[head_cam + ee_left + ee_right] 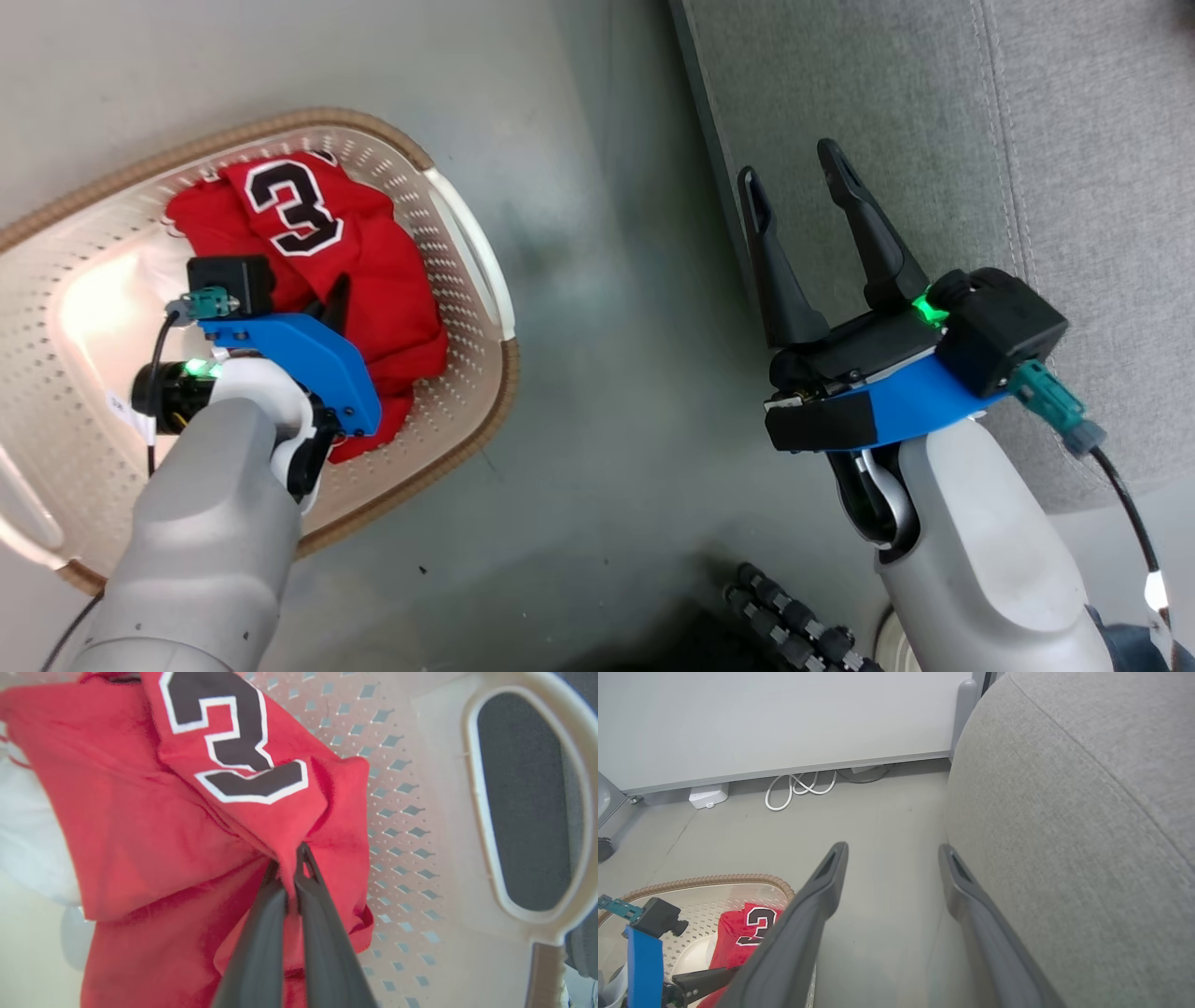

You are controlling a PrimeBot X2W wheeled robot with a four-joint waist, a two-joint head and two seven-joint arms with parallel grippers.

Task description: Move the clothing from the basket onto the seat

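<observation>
Left gripper [287,865] is pinching soft red clothing [140,826] inside the perforated basket [434,826]; right gripper [792,168] is gaping empty by the woven seat [934,112].

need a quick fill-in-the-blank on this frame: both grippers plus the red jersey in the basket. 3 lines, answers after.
1. The left gripper is ____ on the clothing inside the basket.
2. The black number on the clothing is ____.
3. The right gripper hangs ____ beside the seat, holding nothing.

Answers: shut; 3; open
</observation>
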